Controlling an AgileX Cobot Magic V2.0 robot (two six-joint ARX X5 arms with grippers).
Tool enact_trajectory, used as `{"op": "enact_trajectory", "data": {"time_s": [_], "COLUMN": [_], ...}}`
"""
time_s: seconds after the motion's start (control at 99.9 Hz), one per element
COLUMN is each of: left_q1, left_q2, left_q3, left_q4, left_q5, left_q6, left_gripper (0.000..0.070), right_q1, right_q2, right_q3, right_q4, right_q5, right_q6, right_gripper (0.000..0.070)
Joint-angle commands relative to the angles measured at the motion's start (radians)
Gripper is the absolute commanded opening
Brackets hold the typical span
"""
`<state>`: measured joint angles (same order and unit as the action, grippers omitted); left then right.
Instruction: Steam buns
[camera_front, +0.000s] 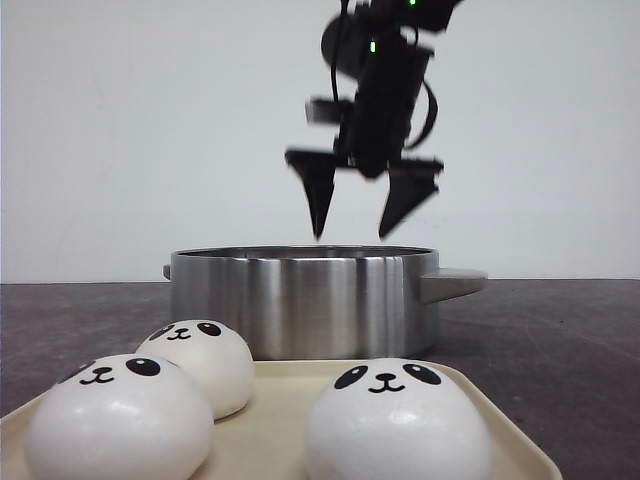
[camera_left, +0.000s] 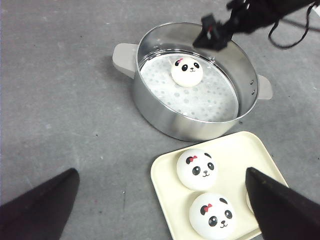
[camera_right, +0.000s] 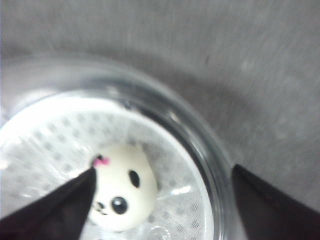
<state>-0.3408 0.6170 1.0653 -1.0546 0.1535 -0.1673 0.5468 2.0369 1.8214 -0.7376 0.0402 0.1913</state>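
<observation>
My right gripper (camera_front: 358, 205) hangs spread and empty above the round stainless-steel steamer pot (camera_front: 300, 300); 1 smooth white panda-faced bun (camera_left: 187, 71) sits on the pot's dotted liner. 3 more buns (camera_front: 395, 425) wait on the cream plastic tray (camera_left: 240, 150) just in front of the pot. My left gripper (camera_left: 165, 210) hovers near the tray, jaws wide, holding nothing. I judge these buns light, soft and easily dented, with slick skin, so I'd close gently across the widest part, low on the dome.
</observation>
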Motion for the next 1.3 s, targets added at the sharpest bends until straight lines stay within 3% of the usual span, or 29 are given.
{"op": "enact_trajectory", "data": {"time_s": [0.0,0.06,0.23,0.44,0.57,0.791,1.051,1.291], "left_q1": [-0.004,-0.005,-0.032,-0.102,-0.153,-0.217,-0.274,-0.277], "left_q2": [0.014,0.026,0.100,0.279,0.410,0.624,0.824,0.934], "left_q3": [0.007,-0.002,-0.040,-0.045,-0.045,-0.045,-0.045,-0.045], "left_q4": [0.018,0.026,0.037,0.064,0.092,0.133,0.222,0.333], "left_q5": [0.019,0.063,0.110,0.109,0.109,0.109,0.105,0.074], "left_q6": [-0.020,-0.037,-0.078,-0.107,-0.122,-0.099,-0.080,-0.080], "left_gripper": [0.0667,0.0667,0.0667,0.0666,0.0637,0.0625,0.0625,0.0625], "right_q1": [0.022,0.040,0.138,0.355,0.491,0.674,0.797,0.873], "right_q2": [-0.074,-0.141,-0.365,-0.619,-0.733,-0.867,-0.929,-0.929], "right_q3": [0.042,0.042,0.042,0.042,0.042,0.042,0.042,0.041], "right_q4": [-0.006,-0.012,0.010,0.033,-0.008,-0.156,-0.360,-0.488], "right_q5": [-0.022,-0.029,0.029,0.246,0.344,0.500,0.761,0.878], "right_q6": [0.005,0.005,-0.023,-0.129,-0.136,-0.039,0.076,0.194], "right_gripper": [0.0219,0.0000,0.0007,0.0006,0.0006,0.0007,0.0006,0.0006]}}
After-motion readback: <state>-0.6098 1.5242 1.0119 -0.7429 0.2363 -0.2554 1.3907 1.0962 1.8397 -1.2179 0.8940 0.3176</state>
